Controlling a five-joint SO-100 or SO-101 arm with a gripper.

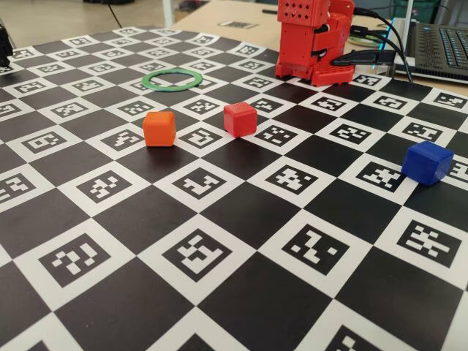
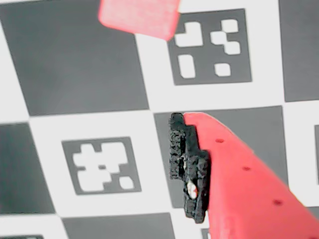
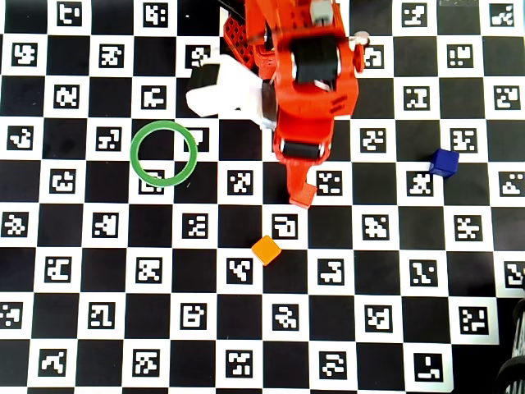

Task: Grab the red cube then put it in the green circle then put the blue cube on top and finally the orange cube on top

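Green circle (image 3: pixel 164 153) lying with only bare checkerboard (image 3: pixel 98 271) inside, red cube (image 2: pixel 139 18) resting on the board at twelve o'clock from the gripper (image 2: pixel 192 169) in the wrist view, apart from it, jaw state impossible to tell.

Your wrist view looks down on the black-and-white checkered marker board (image 2: pixel 84 59). A blurred matte red plastic cube (image 2: pixel 139 17) sits at the top edge, cut off by the frame, partly over a dark square and partly over a white one. Lower right, you get one red plastic gripper finger (image 2: pixel 249 184) with small holes along it, and a black ridged pad (image 2: pixel 187 167) on its left face. Only that one finger shows, so you can't read the jaw state. Finger and cube are well apart.
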